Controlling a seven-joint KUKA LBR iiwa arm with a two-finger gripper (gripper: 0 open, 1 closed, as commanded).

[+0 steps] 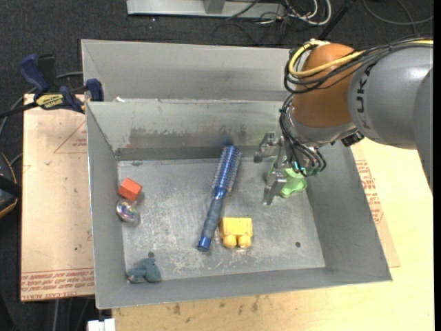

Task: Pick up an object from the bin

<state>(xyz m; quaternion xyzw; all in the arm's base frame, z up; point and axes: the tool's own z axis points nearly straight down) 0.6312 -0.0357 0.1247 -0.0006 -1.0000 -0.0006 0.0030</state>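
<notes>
The gripper (269, 169) hangs near the right wall of the bin (179, 74) with its fingers spread apart. A light green thing (296, 184) lies just beside it, partly hidden. A blue hairbrush (219, 195) lies in the middle.

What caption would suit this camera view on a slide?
Gripper hovers in the grey bin beside a green thing, with a blue brush and yellow block nearby.

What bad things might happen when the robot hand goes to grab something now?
The gripper hangs open beside the green thing, not clearly round it, so it may close on nothing or nudge it away. The blue brush lies close on the other side; a sideways move might bump it into the yellow block.
</notes>
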